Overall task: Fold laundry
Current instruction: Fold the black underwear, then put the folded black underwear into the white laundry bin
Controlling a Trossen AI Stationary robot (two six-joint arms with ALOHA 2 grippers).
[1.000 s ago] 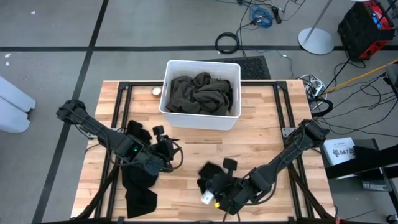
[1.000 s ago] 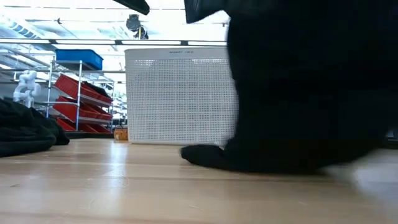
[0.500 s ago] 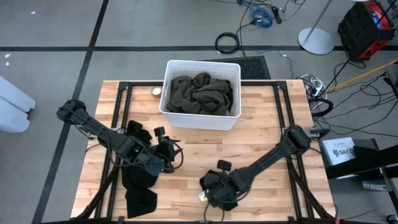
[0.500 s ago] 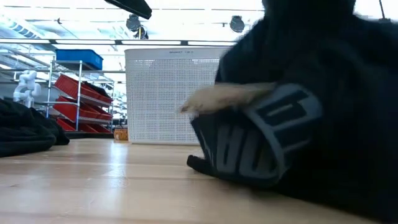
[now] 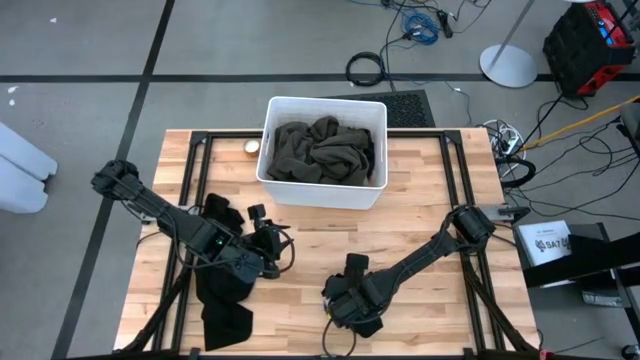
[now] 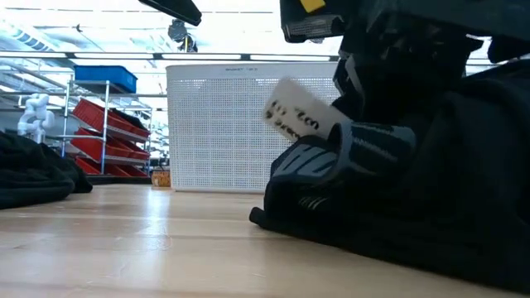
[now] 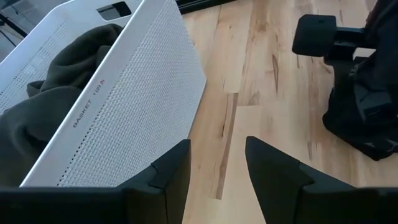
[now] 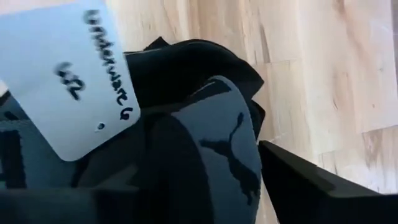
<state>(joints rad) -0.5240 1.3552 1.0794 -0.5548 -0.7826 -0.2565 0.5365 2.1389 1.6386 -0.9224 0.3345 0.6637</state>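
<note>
At the table's far edge, a white perforated plastic bin point(image 5: 323, 185) holds a crumpled dark olive-grey garment point(image 5: 322, 150); left gripper point(image 7: 216, 163) gapes empty; right gripper's point(image 5: 348, 303) grip cannot be told.

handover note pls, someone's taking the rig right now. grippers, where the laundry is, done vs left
Left gripper: jaws open, empty, over bare table by the white perforated plastic bin.
Right gripper: at the front table edge, down on the small black garment with a grey waistband and white paper tag; whether it grips it can't be told.
Dark olive-grey cloth: heaped in the bin.
Black cloth pile: front left, under the left arm, unfolded.
Done: nothing visibly folded.
Left: fold the black garment, the pile, the bin's contents.
</note>
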